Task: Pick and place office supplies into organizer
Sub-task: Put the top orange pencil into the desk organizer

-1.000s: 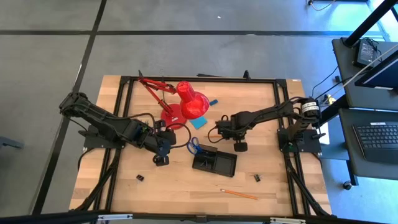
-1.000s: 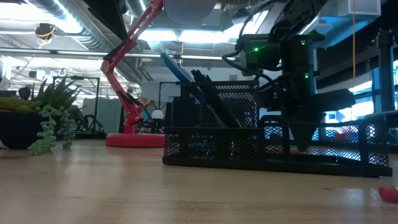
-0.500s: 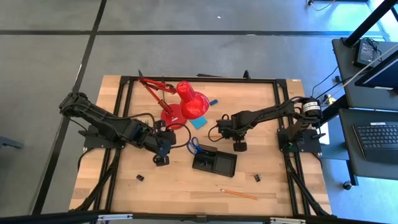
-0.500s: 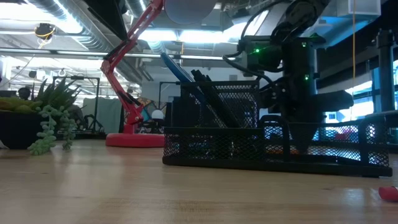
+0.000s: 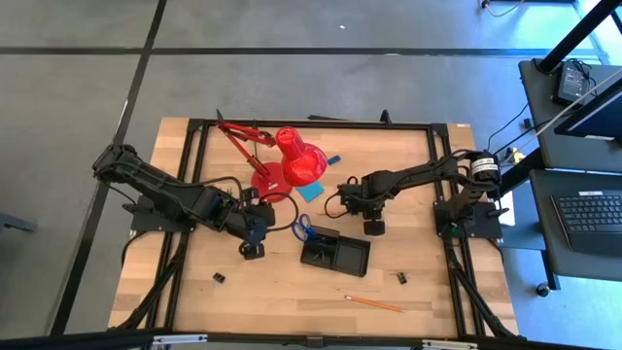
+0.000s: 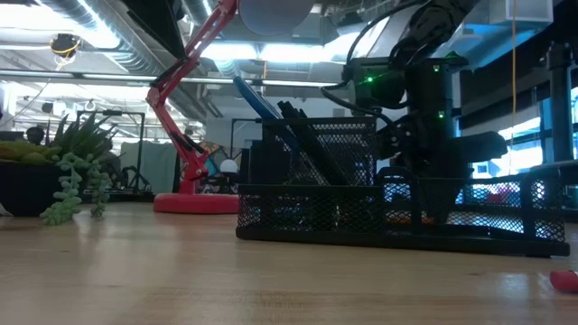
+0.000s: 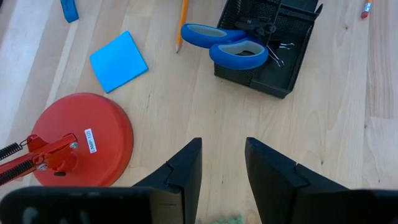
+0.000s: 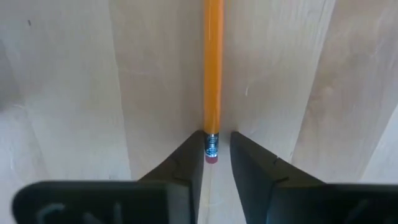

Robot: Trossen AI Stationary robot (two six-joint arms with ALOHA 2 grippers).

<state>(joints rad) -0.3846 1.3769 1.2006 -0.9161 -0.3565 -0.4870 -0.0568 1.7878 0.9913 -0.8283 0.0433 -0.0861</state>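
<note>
Right gripper point(image 8: 217, 155) is down at the wood table point(image 8: 74, 93), fingers point(image 8: 186, 158) slightly apart around the eraser end of an orange pencil point(image 8: 213, 68), a thin gap on each side, so not really pinching it. Left gripper point(image 7: 222, 165) hovers spread with nothing in it, near the red lamp base point(image 7: 84, 137). The black organizer point(image 7: 273, 50) has blue scissors point(image 7: 221, 43) leaning out, blue note pad point(image 7: 118, 60) beside it
</note>
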